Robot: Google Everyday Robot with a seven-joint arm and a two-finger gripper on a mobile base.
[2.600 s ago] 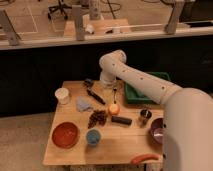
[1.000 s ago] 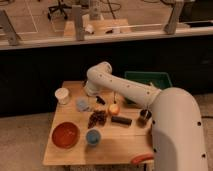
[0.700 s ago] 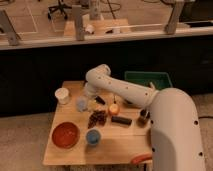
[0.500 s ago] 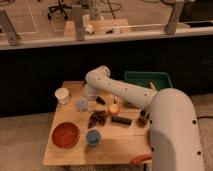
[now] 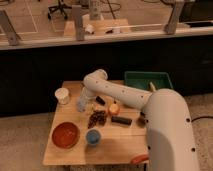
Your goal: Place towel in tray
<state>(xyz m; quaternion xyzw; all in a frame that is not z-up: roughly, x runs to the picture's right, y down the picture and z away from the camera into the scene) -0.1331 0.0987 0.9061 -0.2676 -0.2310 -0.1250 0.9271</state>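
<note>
Beside the white cup [image 5: 62,95], the gripper [image 5: 83,101], jaws spread wide and gripping nothing, hangs over the towel [image 5: 80,107]; green tray [image 5: 147,80] well apart.

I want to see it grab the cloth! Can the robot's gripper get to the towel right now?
Probably yes. The gripper, open, hangs right at the towel on the table, beside the white cup. Nothing seems to lie between them, so the way looks free.
</note>
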